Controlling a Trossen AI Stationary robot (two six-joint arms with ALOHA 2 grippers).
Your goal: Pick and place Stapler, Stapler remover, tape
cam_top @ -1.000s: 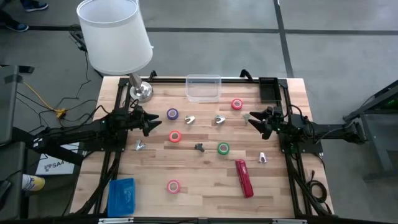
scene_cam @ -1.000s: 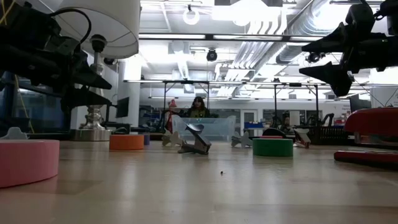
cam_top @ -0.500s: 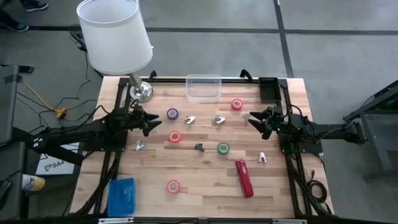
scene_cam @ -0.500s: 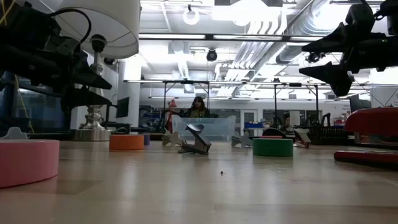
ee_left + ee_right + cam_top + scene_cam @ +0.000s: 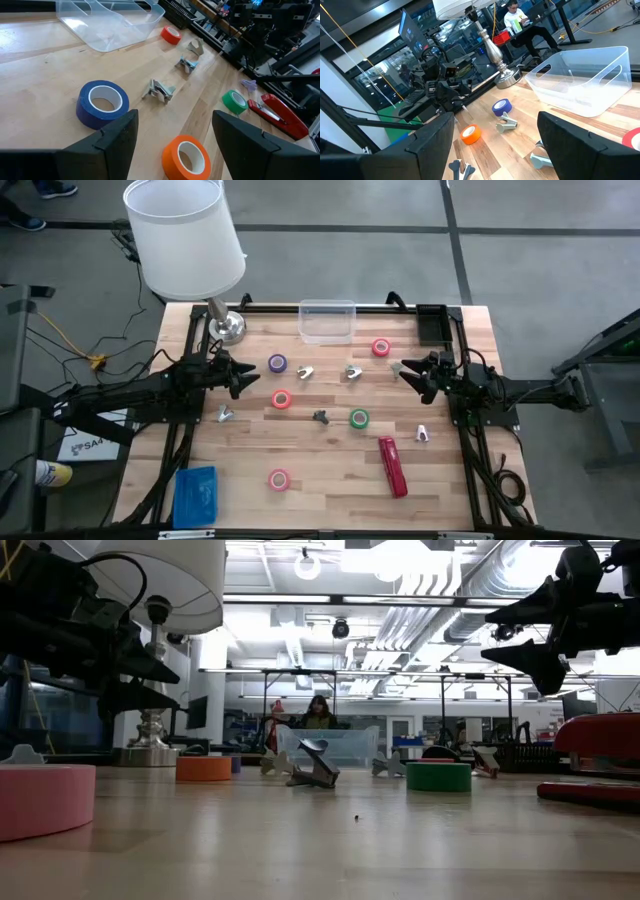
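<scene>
— Nothing on the counter moves since a second ago; only the person far off in the room shifts a little.
— Where is the stapler?
— Near the front right, lying flat. Its long axis runs front to back, tilted slightly, the far end leaning toward the green tape.
— And the arms?
— Left gripper hovers over the left side, jaws spread, by the purple tape and the red tape. Right gripper hovers at the right, jaws spread too, holding nothing.
— The bin?
— At the back edge, beside the lamp.
</scene>
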